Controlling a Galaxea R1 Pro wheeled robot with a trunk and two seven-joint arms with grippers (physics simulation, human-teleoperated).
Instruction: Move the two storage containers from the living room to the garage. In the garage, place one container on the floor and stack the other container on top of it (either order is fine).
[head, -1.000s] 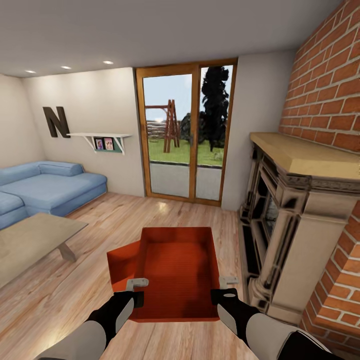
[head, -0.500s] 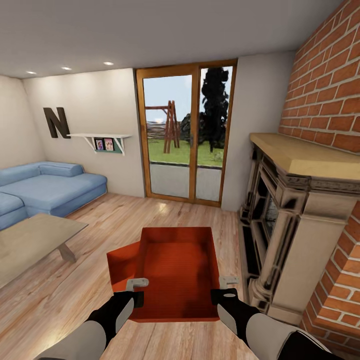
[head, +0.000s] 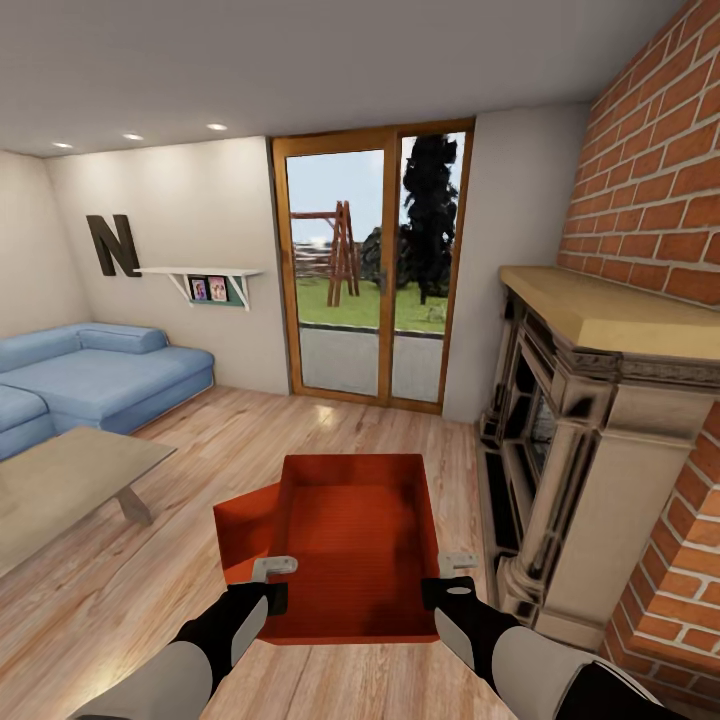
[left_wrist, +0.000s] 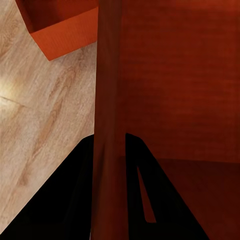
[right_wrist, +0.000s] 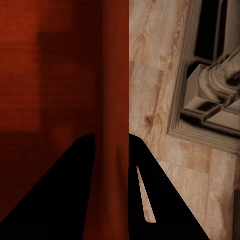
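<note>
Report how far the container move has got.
Done: nothing delivered. In hand: left gripper and right gripper clamp opposite walls of one storage container; the other container sits beside it on the wood floor. Left: carrying both to the garage, stacking.

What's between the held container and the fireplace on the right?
Bare wood floor between the held container and the fireplace, seen in the head view and the right wrist view.

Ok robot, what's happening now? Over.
Left gripper and right gripper shut on top bin's side walls. Second bin on the floor to its left. Fireplace close on the right.
</note>
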